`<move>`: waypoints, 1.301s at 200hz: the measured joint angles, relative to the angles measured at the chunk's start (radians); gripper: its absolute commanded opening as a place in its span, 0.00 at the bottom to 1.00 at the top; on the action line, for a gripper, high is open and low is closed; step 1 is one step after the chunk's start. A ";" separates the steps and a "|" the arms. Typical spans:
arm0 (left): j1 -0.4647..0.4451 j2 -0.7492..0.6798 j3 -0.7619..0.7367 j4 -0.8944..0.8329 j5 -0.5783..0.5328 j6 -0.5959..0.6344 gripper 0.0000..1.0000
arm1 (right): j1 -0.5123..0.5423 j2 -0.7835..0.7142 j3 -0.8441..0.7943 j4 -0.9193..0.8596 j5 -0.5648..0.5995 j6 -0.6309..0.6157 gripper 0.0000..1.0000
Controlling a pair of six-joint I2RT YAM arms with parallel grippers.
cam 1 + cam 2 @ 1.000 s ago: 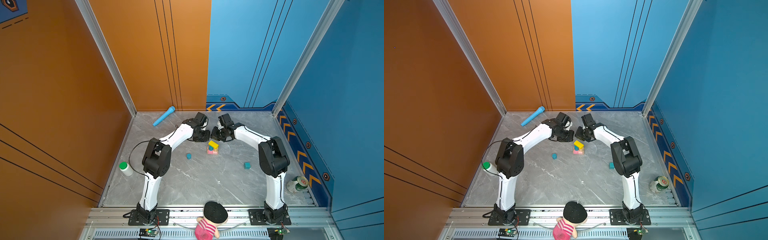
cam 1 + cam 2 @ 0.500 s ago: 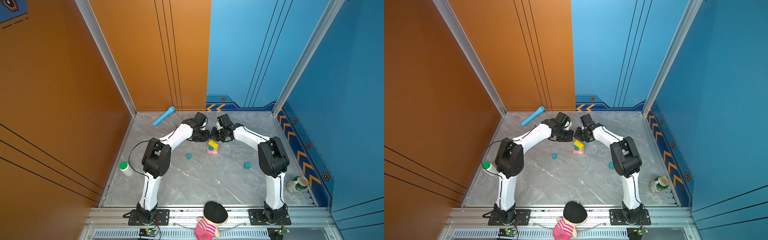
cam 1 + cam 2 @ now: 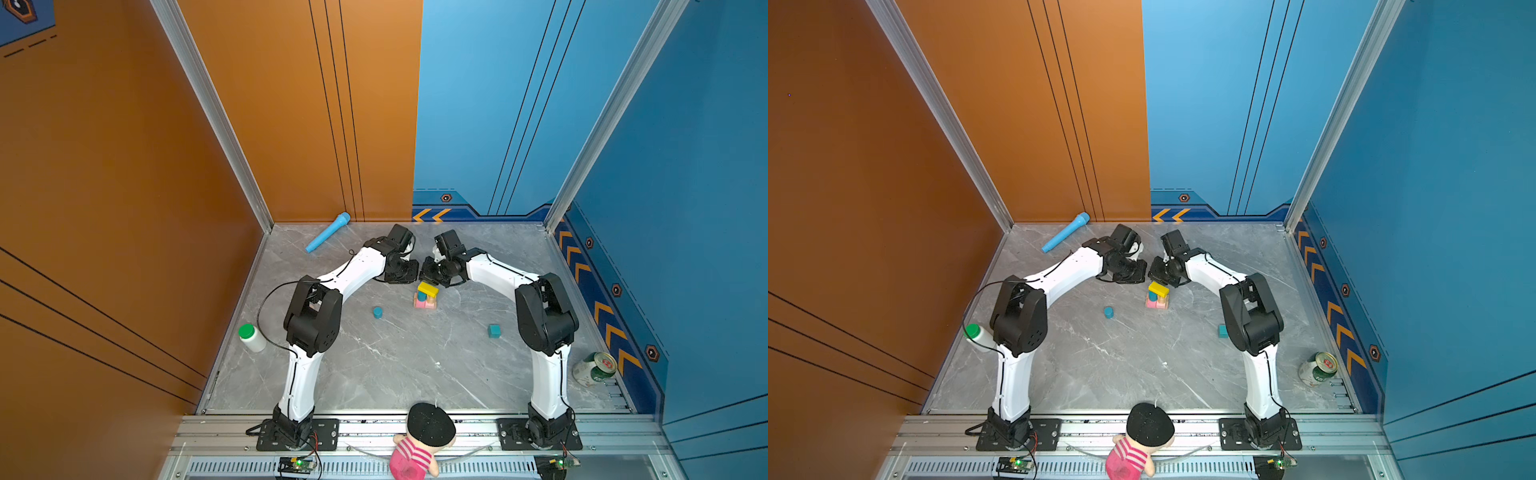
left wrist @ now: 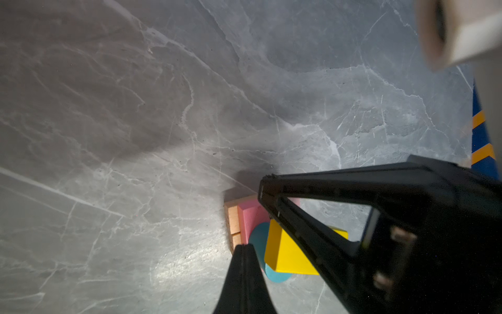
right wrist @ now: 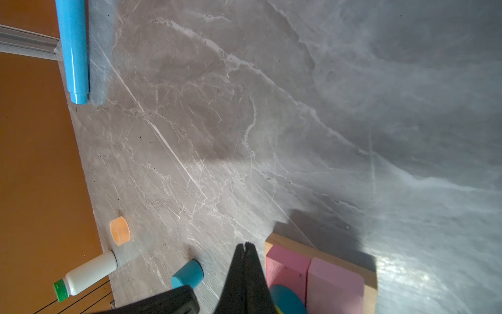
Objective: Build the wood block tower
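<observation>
Small tower (image 3: 425, 296): yellow bar (image 3: 428, 288) atop blue cyl (image 3: 422, 296) on pink/tan bars (image 3: 425, 304); loose blue cyl (image 3: 377, 312), teal cube (image 3: 494, 331) apart.

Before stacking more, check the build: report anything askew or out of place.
The yellow bar atop the tower sits twisted relative to the pink bars beneath. A green can stands upright at far right in both top views.

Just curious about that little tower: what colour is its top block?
The top block is yellow, clearest in the left wrist view.
</observation>
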 measured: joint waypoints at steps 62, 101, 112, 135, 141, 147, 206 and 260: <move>0.000 0.000 0.000 0.000 0.000 0.000 0.00 | 0.003 0.000 -0.004 0.000 0.000 0.000 0.00; 0.000 0.000 0.000 0.000 -0.001 0.000 0.00 | 0.005 -0.008 -0.018 0.000 0.000 0.000 0.00; 0.000 -0.002 0.000 0.000 -0.001 0.000 0.00 | 0.001 -0.015 -0.018 0.001 0.000 0.000 0.00; 0.000 -0.005 0.000 0.000 -0.004 0.000 0.00 | -0.026 -0.053 -0.016 -0.008 0.001 -0.008 0.00; 0.000 -0.007 0.000 0.000 -0.005 0.000 0.00 | -0.037 -0.066 -0.014 -0.017 0.001 -0.013 0.05; 0.000 -0.009 0.000 -0.001 -0.008 0.000 0.00 | -0.049 -0.079 -0.008 -0.027 0.002 -0.021 0.11; 0.011 -0.051 -0.002 -0.015 -0.023 0.010 0.00 | -0.149 -0.065 0.224 -0.288 0.031 -0.231 0.54; 0.011 -0.087 -0.029 -0.019 -0.034 0.024 0.00 | -0.103 -0.024 0.203 -0.406 0.118 -0.299 0.50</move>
